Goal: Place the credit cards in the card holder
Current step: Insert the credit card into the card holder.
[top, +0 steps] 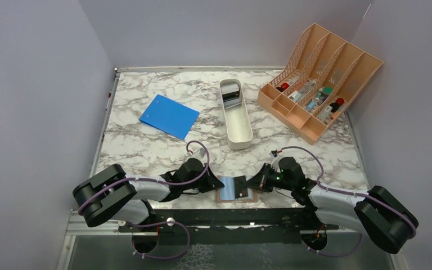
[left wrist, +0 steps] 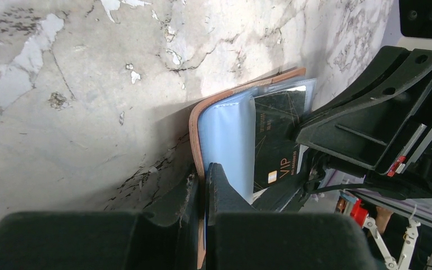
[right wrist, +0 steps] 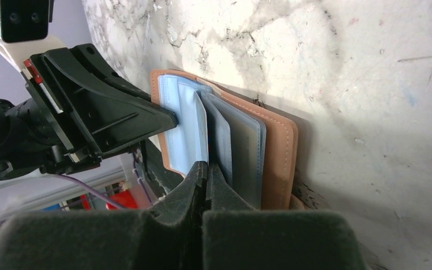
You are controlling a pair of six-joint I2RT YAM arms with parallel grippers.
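Only the overhead view takes in the whole marble tabletop (top: 146,146). Far beyond both arms it shows the peach organiser (top: 320,79), the blue notebook (top: 169,116) and the white tray (top: 235,121), with grey and dark cards (top: 232,93) at the tray's far end. The wrist views lose all that but show the grips. The card holder (top: 236,189) lies open at the near edge, directly between the left end effector (top: 218,184) and the right end effector (top: 254,184), which face each other across it. From the left wrist, the left end effector (left wrist: 205,169) is pressed together on the edge of the brown cover and its pale blue inner leaf. A black credit card (left wrist: 275,135) marked VIP lies just beyond that leaf, against the opposing fingertips. From the right wrist, the right end effector (right wrist: 205,169) is clamped on a thin leaf seen edge-on, clear sleeves fanned beside it. Whether that leaf is sleeve or card is unclear.
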